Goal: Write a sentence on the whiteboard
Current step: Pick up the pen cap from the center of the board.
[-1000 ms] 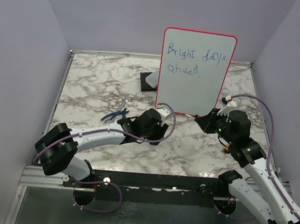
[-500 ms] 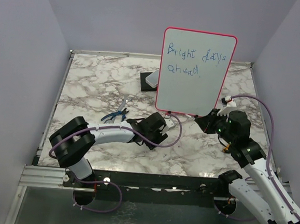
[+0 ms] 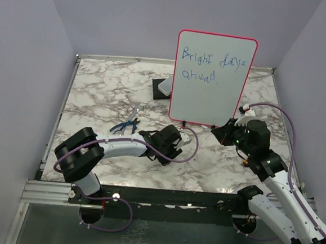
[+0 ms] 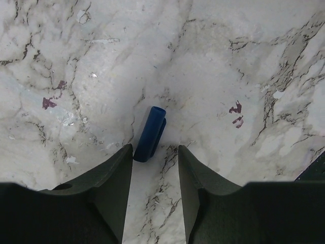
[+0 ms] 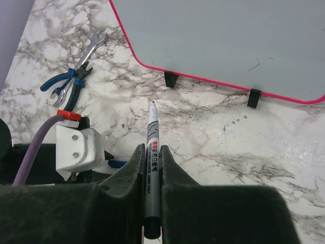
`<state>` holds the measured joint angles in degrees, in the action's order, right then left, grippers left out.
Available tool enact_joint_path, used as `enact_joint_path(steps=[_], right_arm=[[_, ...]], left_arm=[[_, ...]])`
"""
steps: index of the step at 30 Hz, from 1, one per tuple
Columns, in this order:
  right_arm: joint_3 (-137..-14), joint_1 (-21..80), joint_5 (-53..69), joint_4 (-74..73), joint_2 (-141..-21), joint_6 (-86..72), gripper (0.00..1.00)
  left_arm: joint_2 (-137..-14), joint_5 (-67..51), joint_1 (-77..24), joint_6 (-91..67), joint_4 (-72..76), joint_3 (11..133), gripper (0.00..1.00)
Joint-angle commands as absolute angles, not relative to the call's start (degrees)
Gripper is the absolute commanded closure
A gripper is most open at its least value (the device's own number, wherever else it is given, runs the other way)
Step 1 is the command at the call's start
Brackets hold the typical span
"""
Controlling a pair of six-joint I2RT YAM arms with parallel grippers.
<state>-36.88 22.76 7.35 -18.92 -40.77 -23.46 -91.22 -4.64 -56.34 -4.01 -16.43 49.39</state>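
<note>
**WHITEBOARD STATION: CURRENT STATE**

The whiteboard (image 3: 213, 75) is set upright on its black feet at the far middle of the marble table (image 3: 97, 94). The sentence (image 3: 209, 66) (blue strokes, two lines, reading "Bright days ahead") is located in the upper part of the board.

The right gripper (image 5: 151, 150) is pressed together on a marker (image 5: 152, 134). The marker's bare tip is pointed toward the board's lower edge and is kept apart from it.

The left gripper (image 4: 155, 152) is lowered over the table with its jaws spread. A blue cap (image 4: 150, 133) is laid flat just ahead of the fingertips and is not clamped.

Blue-handled pliers (image 5: 65, 84) and a wrench (image 5: 92, 49) are found left of the board. An eraser (image 3: 164, 87) is placed just beside the board's left edge.
</note>
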Motion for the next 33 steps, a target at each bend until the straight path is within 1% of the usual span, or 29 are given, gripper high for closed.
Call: enact_joint_path(steps=[1,7,12,16,18,22,25,28,31,33], right_arm=[[-36.92,22.76,6.86,-17.47,-41.22,-22.26,0.99],[-36.78,22.7,7.01,-17.17,-40.88,-22.26,0.99],[-36.91,22.73,6.61,-17.53,-41.21,-21.99,0.99],[-37.24,22.72,5.01,-18.51,-41.49,-22.06,0.99],[-37.13,22.76,4.44,-18.78,-41.5,-22.36,0.99],[-36.89,22.76,3.89,-19.34,-41.95,-23.18,0.99],[-37.14,22.75,4.35,-20.31,-43.45,-24.06,0.99],[-38.84,22.71,10.09,-20.83,-46.91,-23.68,0.99],[-41.51,22.72,15.45,-21.46,-49.75,-23.11,0.99],[-43.67,22.74,18.34,-22.9,-50.97,-21.76,0.99]], left_arm=[[-92.31,-5.01,-56.95,-4.56,-17.31,49.47,0.58],[-93.18,-2.49,-57.3,-4.81,-17.2,49.82,0.59],[-94.05,-0.88,-57.51,-4.99,-17.22,50.44,0.66],[-94.94,-1.67,-57.92,-4.27,-17.19,50.46,0.78],[-95.18,-2.23,-57.92,-4.34,-17.25,50.52,0.86],[-93.66,-1.8,-57.93,-4.02,-17.18,50.54,0.99],[-89.68,2.51,-57.94,-3.25,-16.22,50.17,1.0],[-84.53,4.96,-57.75,-0.98,-14.46,49.48,1.0],[-80.45,3.91,-55.58,2.55,-14.31,49.02,1.0],[-77.88,-1.04,-52.69,3.33,-14.32,48.52,1.0]])
